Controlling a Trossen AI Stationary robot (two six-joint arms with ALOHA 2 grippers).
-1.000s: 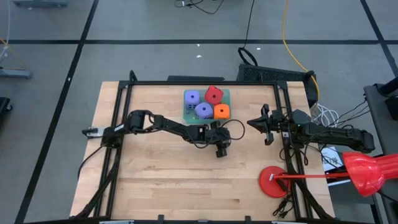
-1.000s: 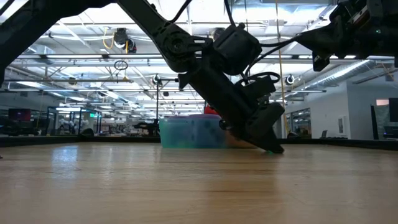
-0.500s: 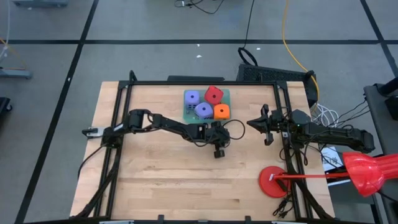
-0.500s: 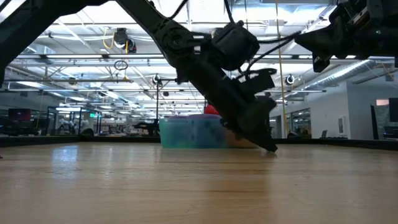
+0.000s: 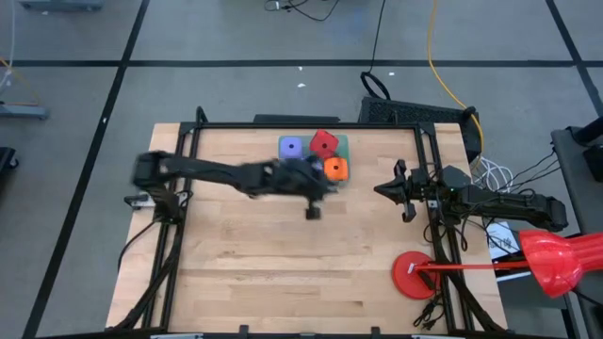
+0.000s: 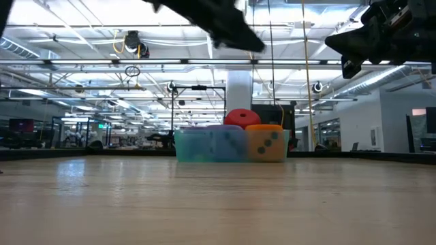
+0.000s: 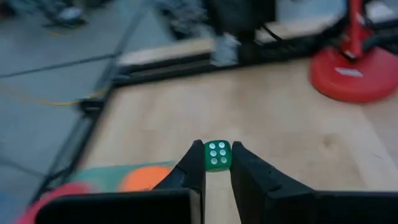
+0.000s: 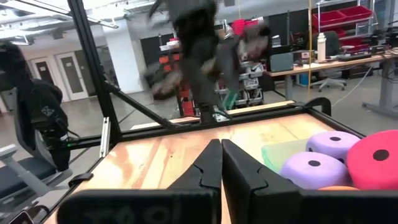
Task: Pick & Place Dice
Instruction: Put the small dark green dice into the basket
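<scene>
My left gripper (image 7: 217,163) is shut on a small green die with white pips (image 7: 217,153) and hangs well above the table, near the tray (image 5: 342,144) in the high view. On that green tray at the table's far middle sit soft dice: two purple (image 5: 291,146), one red (image 5: 324,142), one orange (image 5: 336,169). The right wrist view shows two purple dice (image 8: 314,169) beside the red one (image 8: 377,159). My right gripper (image 8: 221,148) is shut on nothing and hovers at the table's right side (image 5: 394,189). My left gripper pinches the small green die by two opposite faces (image 7: 208,155) between its two fingertips. The die is lifted clear of the table, and its six-pip face shows between the fingers.
A red round-based stand (image 5: 416,273) is at the table's near right corner. A dark frame (image 5: 184,169) runs along the table's edges. Bare wood lies across the near half (image 5: 283,273). A dark box (image 5: 396,111) sits beyond the far edge.
My left gripper has shut on the small green die down at the table, then risen fast with it, almost straight up. The die has been lifted clear of the table.
</scene>
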